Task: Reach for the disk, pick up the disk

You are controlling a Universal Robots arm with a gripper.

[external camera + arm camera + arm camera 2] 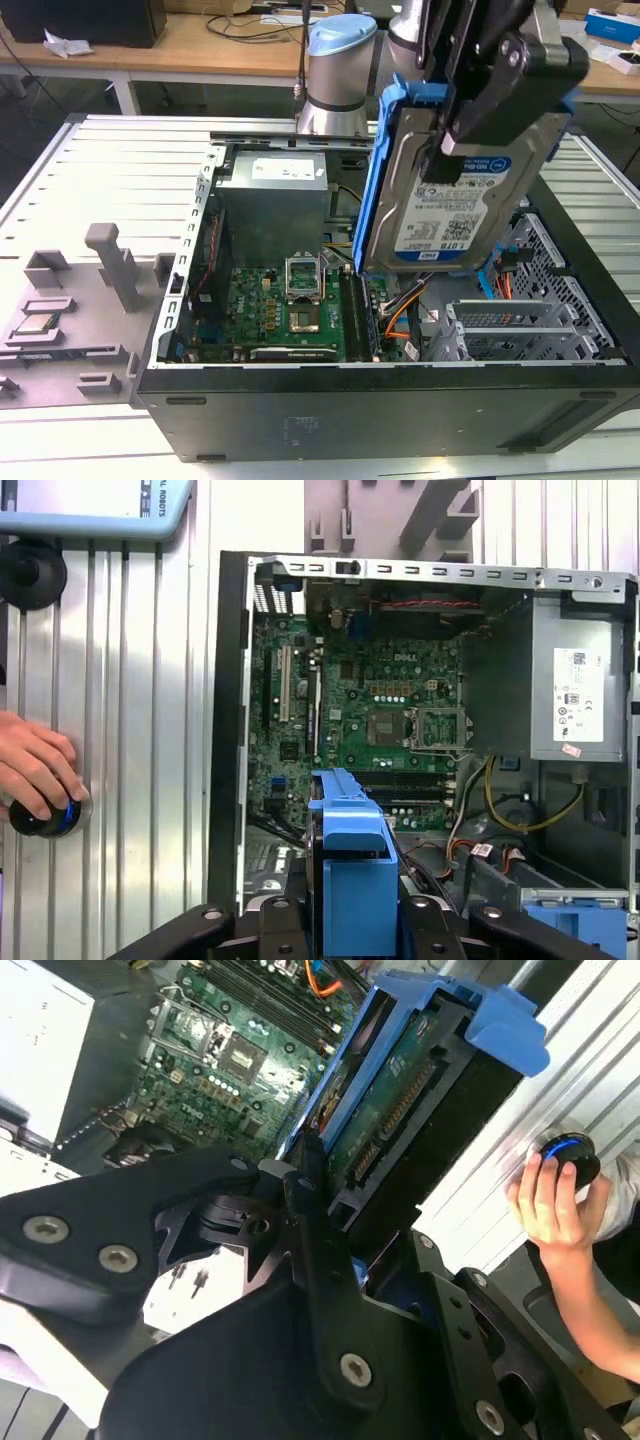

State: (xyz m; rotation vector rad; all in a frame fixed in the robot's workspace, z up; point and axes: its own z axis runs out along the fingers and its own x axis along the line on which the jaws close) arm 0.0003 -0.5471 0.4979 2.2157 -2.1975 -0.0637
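My black claw (470,120) is clamped on the flat silver hard disk in its blue plastic frame (440,190), hanging above the open grey computer case (400,410). Slipping would drop it onto the green motherboard (290,310).

Disk (452,190) hangs in the claw (455,135) above the open case (400,410), with the power supply (272,205) toward the exterior view's left.
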